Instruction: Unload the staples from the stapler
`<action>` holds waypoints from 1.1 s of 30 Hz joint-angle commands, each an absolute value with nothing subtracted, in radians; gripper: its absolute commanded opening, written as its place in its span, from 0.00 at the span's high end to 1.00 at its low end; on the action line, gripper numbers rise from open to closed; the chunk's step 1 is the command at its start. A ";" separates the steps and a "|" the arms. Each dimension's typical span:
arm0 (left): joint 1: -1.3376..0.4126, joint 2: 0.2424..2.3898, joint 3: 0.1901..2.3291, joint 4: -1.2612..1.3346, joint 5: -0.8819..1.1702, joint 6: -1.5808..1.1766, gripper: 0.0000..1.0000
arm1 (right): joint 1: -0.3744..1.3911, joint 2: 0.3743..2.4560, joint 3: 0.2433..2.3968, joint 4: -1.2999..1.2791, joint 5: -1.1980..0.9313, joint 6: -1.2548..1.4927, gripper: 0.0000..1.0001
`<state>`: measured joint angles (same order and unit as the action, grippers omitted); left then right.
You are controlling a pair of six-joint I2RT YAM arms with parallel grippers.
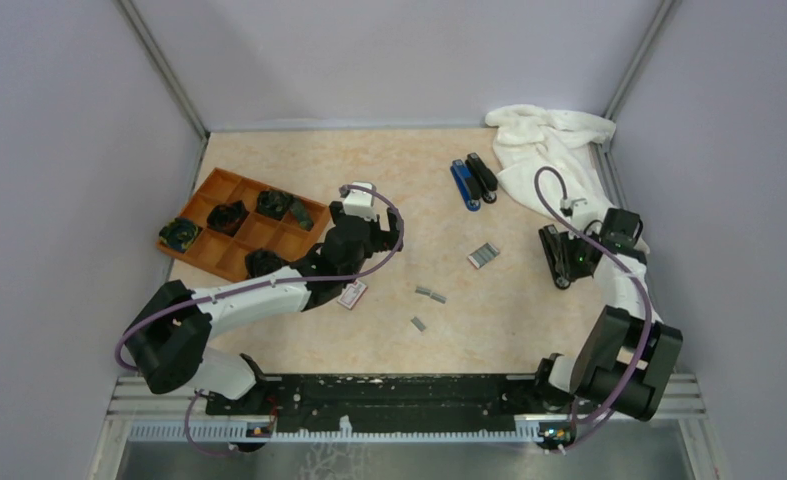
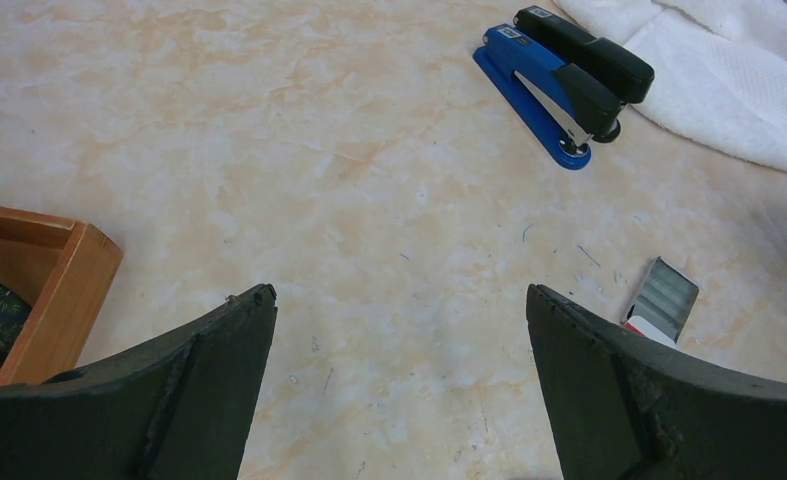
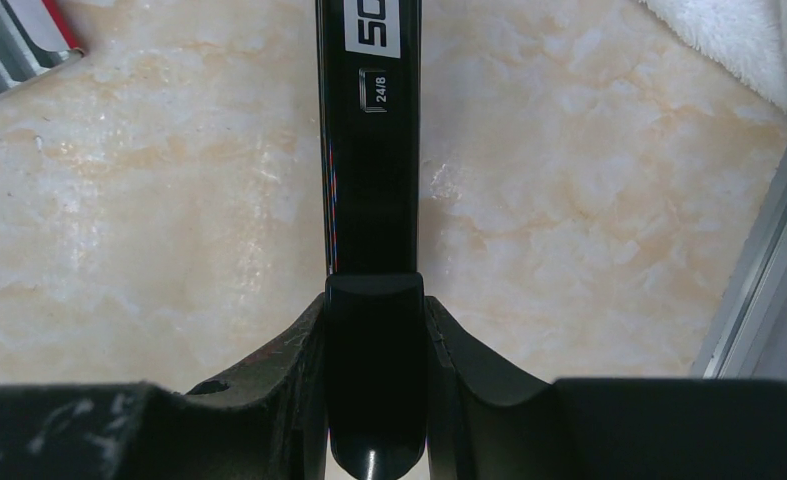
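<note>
My right gripper (image 1: pixel 566 262) is shut on the slim black stapler (image 1: pixel 548 243) at the right of the table. In the right wrist view the stapler (image 3: pixel 369 150) runs away from me, clamped between both fingers of the gripper (image 3: pixel 376 305). A silvery block of staples (image 1: pixel 483 255) lies left of it on a white-and-red card, and it also shows in the left wrist view (image 2: pixel 666 293). Small staple strips (image 1: pixel 430 294) lie on the table nearer the middle. My left gripper (image 1: pixel 394 232) is open and empty above bare table (image 2: pixel 401 300).
A blue stapler (image 1: pixel 464 184) and another black stapler (image 1: pixel 483 177) lie side by side at the back, next to a white towel (image 1: pixel 554 150). An orange compartment tray (image 1: pixel 231 182) stands at the left. A small white-and-red box (image 1: pixel 352 294) lies by the left arm.
</note>
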<state>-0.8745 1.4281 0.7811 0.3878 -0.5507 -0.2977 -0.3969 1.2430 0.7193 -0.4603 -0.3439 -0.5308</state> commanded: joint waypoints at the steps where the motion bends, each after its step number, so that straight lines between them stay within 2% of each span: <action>1: -0.877 1.410 0.778 0.392 -0.545 -0.298 0.01 | -0.405 1.280 0.736 -0.355 -0.335 -0.564 0.78; 5: -0.877 1.407 0.775 0.394 -0.544 -0.299 0.01 | -0.406 1.314 0.739 -0.343 -0.332 -0.563 0.71; 12: -0.878 1.391 0.755 0.425 -0.490 -0.276 0.01 | -0.406 1.285 0.748 -0.363 -0.342 -0.574 0.38; 15: -0.878 1.377 0.742 0.438 -0.479 -0.269 0.01 | -0.406 1.223 0.771 -0.413 -0.368 -0.584 0.33; 20: -0.878 1.330 0.671 0.548 -0.356 -0.194 0.01 | -0.407 1.056 0.894 -0.573 -0.580 -0.581 0.31; 24: -0.876 1.282 0.639 0.613 -0.255 -0.186 0.01 | -0.395 0.987 0.991 -0.629 -1.034 -0.481 0.29; 28: -0.867 1.220 0.635 0.586 -0.240 -0.229 0.01 | -0.311 0.955 0.979 -0.382 -1.328 -0.157 0.29; 30: -0.848 1.196 0.643 0.543 -0.265 -0.236 0.01 | -0.257 0.941 0.929 -0.220 -1.376 0.010 0.29; 33: -0.733 1.190 0.674 0.414 -0.260 -0.307 0.01 | -0.210 0.936 0.841 -0.084 -1.369 0.096 0.29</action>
<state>-0.8459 1.2106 0.6388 0.5278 -0.2756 -0.2302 -0.2581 0.9401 0.9302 -0.3298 -1.2030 -0.1528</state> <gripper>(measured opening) 0.993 0.714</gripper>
